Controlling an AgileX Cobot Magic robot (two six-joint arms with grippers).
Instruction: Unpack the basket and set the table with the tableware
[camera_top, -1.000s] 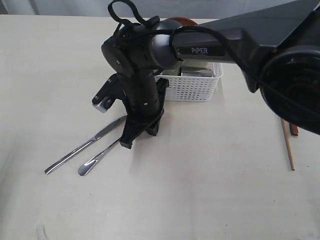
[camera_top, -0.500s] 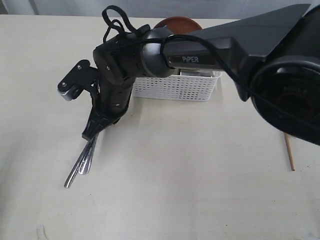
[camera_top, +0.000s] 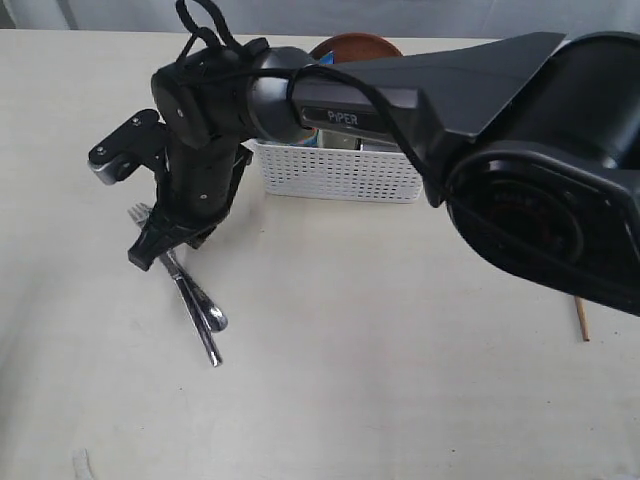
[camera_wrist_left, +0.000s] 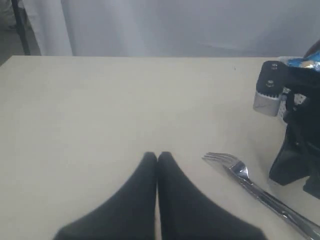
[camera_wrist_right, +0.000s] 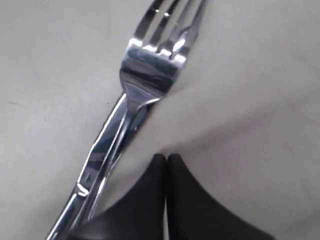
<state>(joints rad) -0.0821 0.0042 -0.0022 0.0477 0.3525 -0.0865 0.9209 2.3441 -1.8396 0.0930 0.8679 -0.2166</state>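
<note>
My right arm reaches across the table (camera_top: 400, 380) to the left, and its gripper (camera_top: 145, 255) is shut with nothing in it. Its tips rest low beside the steel fork (camera_top: 140, 213) and knife (camera_top: 207, 345). The two lie together on the table, tines toward the far left. In the right wrist view the fork (camera_wrist_right: 150, 65) lies just off my shut right gripper (camera_wrist_right: 166, 157). My left gripper (camera_wrist_left: 157, 156) is shut and empty, well away from the fork's tines (camera_wrist_left: 225, 161). The white basket (camera_top: 340, 172) stands behind the arm.
A reddish-brown plate (camera_top: 355, 45) lies beyond the basket. A blue bag (camera_wrist_left: 300, 62) shows inside the basket. A wooden chopstick (camera_top: 580, 318) lies at the right edge. The right arm's wrist camera (camera_top: 115, 155) juts out to the left over the cutlery.
My right gripper has swept left across the table, shut throughout. It has pushed the knife and fork with it and swung them round, so they now lie together.
</note>
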